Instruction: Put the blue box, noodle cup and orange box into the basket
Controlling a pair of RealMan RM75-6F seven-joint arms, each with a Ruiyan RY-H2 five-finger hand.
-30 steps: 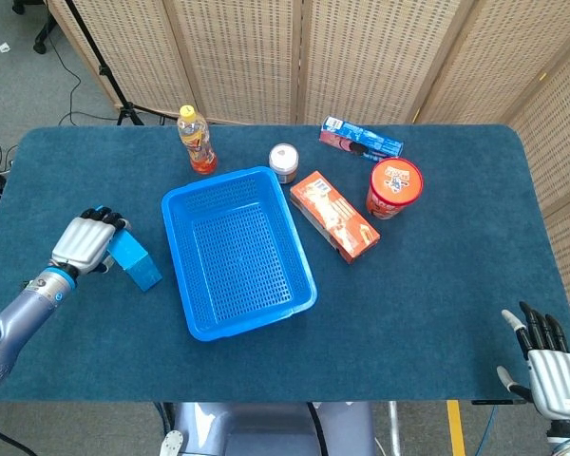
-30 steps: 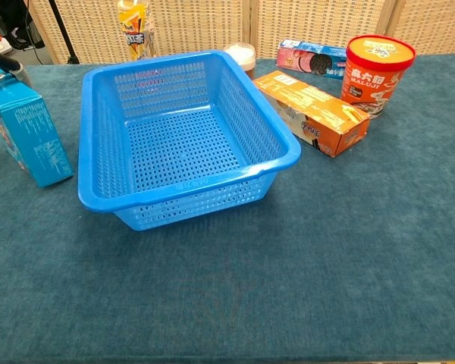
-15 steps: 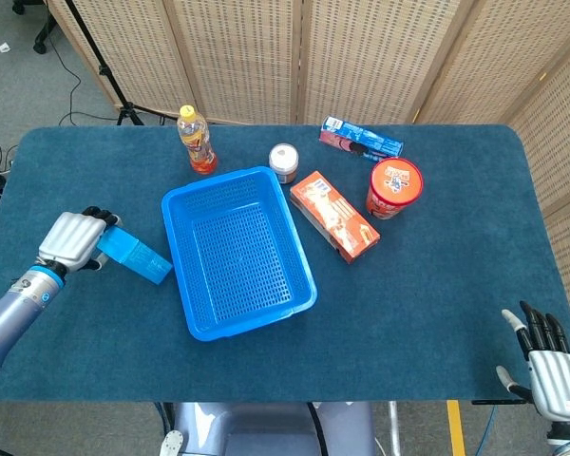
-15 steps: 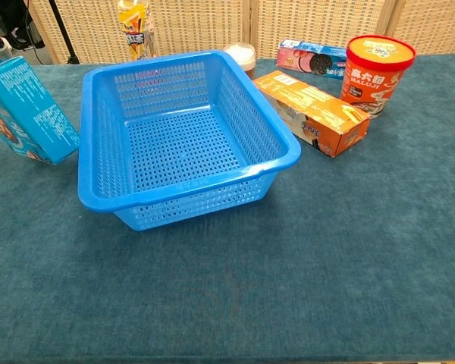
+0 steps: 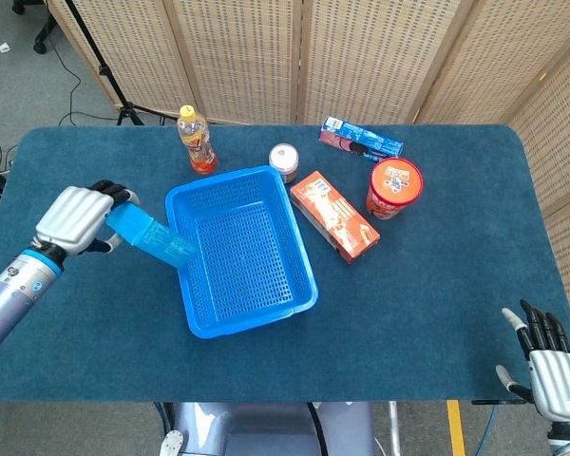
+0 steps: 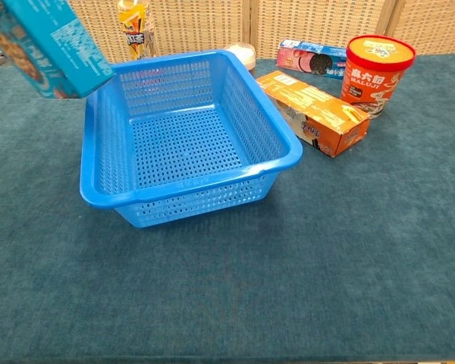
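Right, you had the left hand [image 5: 74, 218] clamped on the blue box [image 5: 152, 238], tilted over the basket [image 5: 299, 262] rim for release; right hand [image 5: 554, 376] idled, fingers apart.

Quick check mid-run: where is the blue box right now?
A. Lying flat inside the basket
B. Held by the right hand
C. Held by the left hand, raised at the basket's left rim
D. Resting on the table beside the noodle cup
C: the left hand holds the blue box tilted, lifted over the basket rim's left edge.
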